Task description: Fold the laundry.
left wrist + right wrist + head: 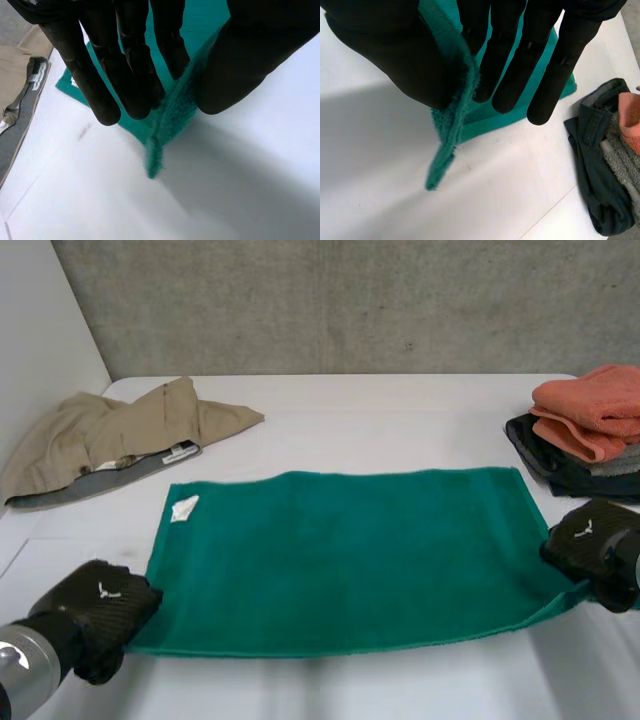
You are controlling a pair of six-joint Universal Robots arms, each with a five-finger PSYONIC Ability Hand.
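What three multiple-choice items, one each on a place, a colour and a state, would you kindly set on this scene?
1. Where does the crumpled beige garment lie relative to the green terry towel?
A. beyond its far left corner
B. on top of it
C. beneath it

2. What colour is the topmost folded towel of the pile at far right?
A. blue
B. orange
C. white

3. What is the left hand doing?
A. hovering open
B. pinching the towel's near left corner
C. curled, empty

Key:
1 A: it sits past that corner.
2 B: it is plainly orange.
3 B: its fingers and thumb squeeze the corner.
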